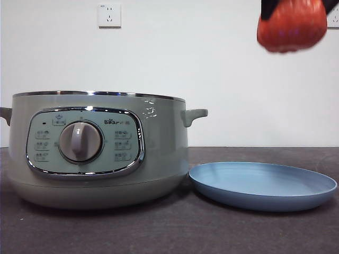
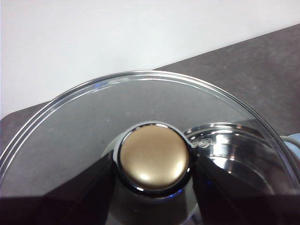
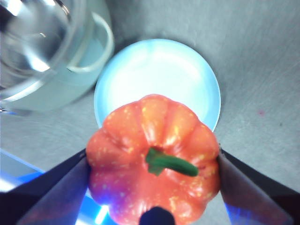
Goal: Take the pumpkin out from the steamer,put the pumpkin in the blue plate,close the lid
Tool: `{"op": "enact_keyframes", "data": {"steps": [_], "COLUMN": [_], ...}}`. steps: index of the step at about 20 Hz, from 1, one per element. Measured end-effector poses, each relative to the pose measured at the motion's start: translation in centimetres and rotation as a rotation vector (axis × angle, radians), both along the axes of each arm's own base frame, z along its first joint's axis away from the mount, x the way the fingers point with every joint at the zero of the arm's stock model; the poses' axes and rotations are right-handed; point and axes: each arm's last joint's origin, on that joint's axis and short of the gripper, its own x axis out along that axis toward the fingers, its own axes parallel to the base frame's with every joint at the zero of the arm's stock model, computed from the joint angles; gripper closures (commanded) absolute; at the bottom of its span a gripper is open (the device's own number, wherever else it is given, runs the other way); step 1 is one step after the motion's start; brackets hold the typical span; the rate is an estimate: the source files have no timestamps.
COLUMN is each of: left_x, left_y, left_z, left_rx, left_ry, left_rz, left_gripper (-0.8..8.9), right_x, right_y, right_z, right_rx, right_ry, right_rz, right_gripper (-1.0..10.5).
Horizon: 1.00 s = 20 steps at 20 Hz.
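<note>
The pumpkin (image 1: 291, 25) hangs high at the right in the front view, above the blue plate (image 1: 262, 185). My right gripper (image 3: 153, 171) is shut on the pumpkin (image 3: 154, 140), one jaw on each side, with its green stem facing the camera. The blue plate (image 3: 159, 70) lies below it, empty. The steamer (image 1: 95, 148) stands at the left with no lid on it; it also shows in the right wrist view (image 3: 70, 65). My left gripper (image 2: 153, 180) is shut on the knob (image 2: 153, 157) of the glass lid (image 2: 93, 122). It holds the lid up, out of the front view.
The steamer's right handle (image 1: 194, 115) juts out over the plate's near edge. The dark table (image 1: 169, 233) runs in front of both. A wall socket (image 1: 109, 15) is on the white wall behind.
</note>
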Motion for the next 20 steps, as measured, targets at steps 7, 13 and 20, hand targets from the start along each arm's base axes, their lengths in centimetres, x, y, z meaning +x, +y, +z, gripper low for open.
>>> {"op": "enact_keyframes", "data": {"steps": [7,13,20], "left_x": [0.9,1.5,2.2], "left_y": [-0.6,-0.9,-1.3], "left_z": [0.0,-0.2,-0.5], "left_rx": [-0.012,-0.007,0.003], "left_ry": [-0.002,0.008,0.029], "left_rz": [-0.029,-0.029,-0.029], "left_gripper": [8.21,8.21,8.21], "right_x": [1.2,2.6,4.6], "right_y": [0.6,1.3,2.3], "right_z": [-7.7,-12.2,-16.5], "right_rx": [0.038,0.059,-0.004], "right_ry": [-0.047,-0.086,0.035], "right_rz": [-0.025,-0.024,-0.025], "right_gripper": [9.5,9.5,9.4]}}
